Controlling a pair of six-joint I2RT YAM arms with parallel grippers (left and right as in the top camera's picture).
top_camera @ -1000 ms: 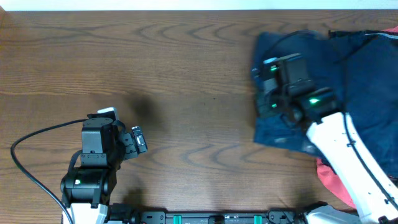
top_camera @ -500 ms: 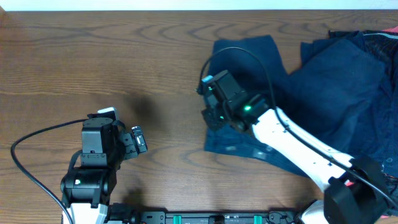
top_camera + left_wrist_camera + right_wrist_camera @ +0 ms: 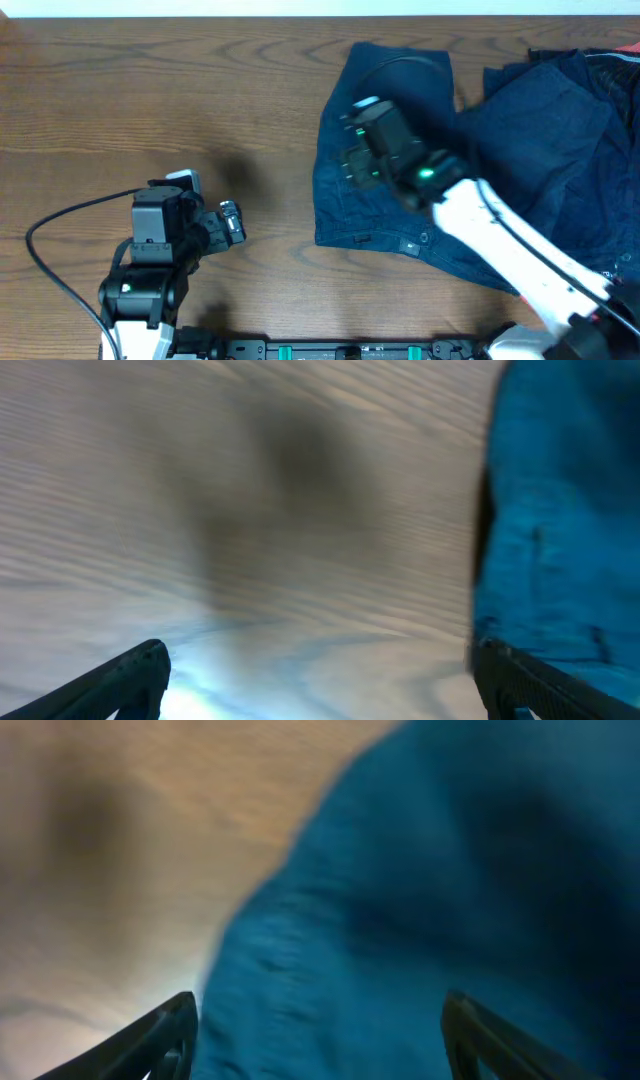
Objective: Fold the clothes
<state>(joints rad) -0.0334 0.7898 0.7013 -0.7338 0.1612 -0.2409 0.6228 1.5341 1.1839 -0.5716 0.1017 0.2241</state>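
Note:
A navy garment [image 3: 335, 205] of the clothes lies spread on the wooden table, right of centre. My right gripper [image 3: 348, 150] hovers over its upper part, open, with nothing between its fingers. In the right wrist view, blue cloth [image 3: 450, 900] fills the space under the gripper [image 3: 320, 1040], and both fingertips [image 3: 170, 1032] stand wide apart. My left gripper [image 3: 232, 222] is open at the lower left, over bare wood. In the left wrist view the cloth's edge [image 3: 560, 510] shows at the right, beside that gripper [image 3: 320, 682].
More navy clothes [image 3: 560, 130] are heaped at the right edge, with a dark piece bearing thin reddish lines [image 3: 610, 60] in the far right corner. The left arm's black cable [image 3: 55, 225] loops over the table at the lower left.
My right gripper dragged the navy garment leftward, then opened and let it go; the garment now lies flatter. The left arm has barely shifted.

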